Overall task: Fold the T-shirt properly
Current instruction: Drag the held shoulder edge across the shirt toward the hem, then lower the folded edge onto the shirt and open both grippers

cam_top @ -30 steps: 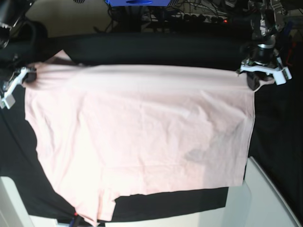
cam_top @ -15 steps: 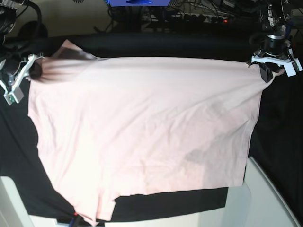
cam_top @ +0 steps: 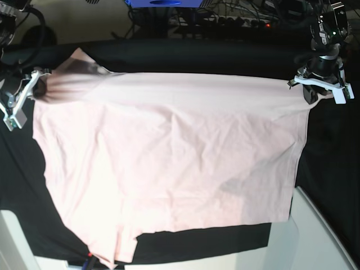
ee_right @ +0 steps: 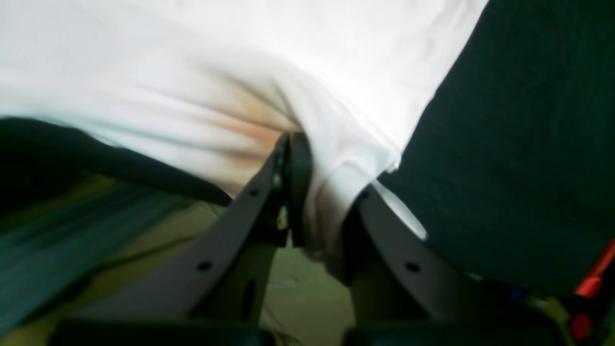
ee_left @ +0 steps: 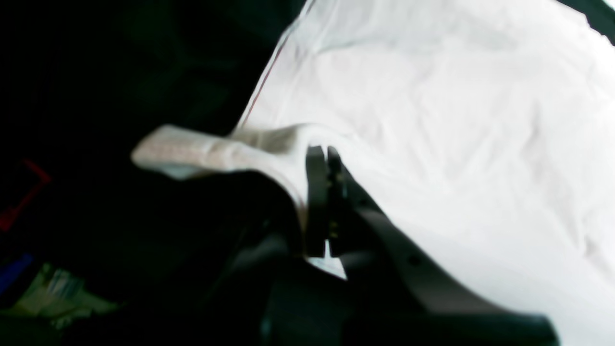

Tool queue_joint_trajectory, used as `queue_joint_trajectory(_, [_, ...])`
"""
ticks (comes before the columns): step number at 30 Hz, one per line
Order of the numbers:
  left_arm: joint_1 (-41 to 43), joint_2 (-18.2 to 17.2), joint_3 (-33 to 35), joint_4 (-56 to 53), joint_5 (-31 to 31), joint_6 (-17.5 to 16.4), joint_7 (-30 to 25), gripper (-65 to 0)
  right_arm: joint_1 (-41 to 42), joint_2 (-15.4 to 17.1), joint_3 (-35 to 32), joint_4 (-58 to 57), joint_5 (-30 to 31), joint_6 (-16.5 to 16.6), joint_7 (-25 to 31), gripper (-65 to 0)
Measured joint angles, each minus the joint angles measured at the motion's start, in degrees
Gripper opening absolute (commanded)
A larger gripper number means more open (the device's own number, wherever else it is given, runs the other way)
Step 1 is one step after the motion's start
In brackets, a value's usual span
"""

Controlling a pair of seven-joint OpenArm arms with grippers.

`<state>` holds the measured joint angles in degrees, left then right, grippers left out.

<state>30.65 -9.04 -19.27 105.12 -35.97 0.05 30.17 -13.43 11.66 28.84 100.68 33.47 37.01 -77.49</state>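
The pale pink T-shirt (cam_top: 169,157) hangs spread wide over the black table cloth (cam_top: 197,56), plain side showing, held up by its two far corners. My left gripper (cam_top: 313,94) is at the shirt's far right corner in the base view. In the left wrist view it (ee_left: 323,156) is shut on a fold of the T-shirt (ee_left: 432,120). My right gripper (cam_top: 36,89) holds the far left corner, where the fabric bunches. In the right wrist view it (ee_right: 291,140) is shut on the gathered T-shirt (ee_right: 192,72). The near hem rests on the cloth.
The black cloth (cam_top: 225,239) shows below the near hem. White table edges lie at the near right (cam_top: 315,236) and near left (cam_top: 14,242). Cables and a blue box (cam_top: 163,3) lie behind the table.
Both grippers lifted the far corners up, the left one also outward, pulling the top edge taut. In the last half second the left gripper dropped slightly and moved inward, and the edge sags a little.
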Motion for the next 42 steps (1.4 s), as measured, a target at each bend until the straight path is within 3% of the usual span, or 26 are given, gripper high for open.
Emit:
queue_joint_trajectory(3, [-1.3,-0.1,-0.2,0.0,0.1,0.0,2.3,-65.0,0.9,-0.3,-0.6,0.0,0.3,-3.0,0.1,-64.9])
queue_joint_trajectory(12, [-7.0,-0.7,-0.3,0.7,0.2,0.2,9.8,-65.0,4.7,-0.3,-0.9,-2.1,0.0,-3.5,0.2,-64.9])
queue_joint_trajectory(16, [-10.7,-0.3,-0.5,0.6,0.1,0.2,15.2,-65.0,6.6,1.6,-5.0,-6.0,-0.4,-3.7,0.1,-64.9])
queue_joint_trajectory(20, [-12.7,-0.3,-0.5,0.0,0.2,0.2,15.3,-65.0,9.2,1.6,-5.7,-7.8,-0.4,-4.0,0.2,-64.9])
queue_joint_trajectory(22, [-14.0,-0.3,-0.5,-1.7,0.2,0.2,15.2,-65.0,10.3,1.7,-5.7,-8.4,-0.4,-6.9,0.2,-64.9])
queue_joint_trajectory(24, [-15.3,-0.3,-0.5,-4.7,0.2,0.2,15.3,-65.0,11.5,1.8,-5.7,-9.1,-0.4,-7.8,0.3,-64.9])
queue_joint_trajectory(42, [-22.9,-0.2,-0.5,-19.1,0.3,0.6,15.3,-65.0,21.1,2.4,-10.1,-22.0,-0.6,-8.2,1.7,-64.9])
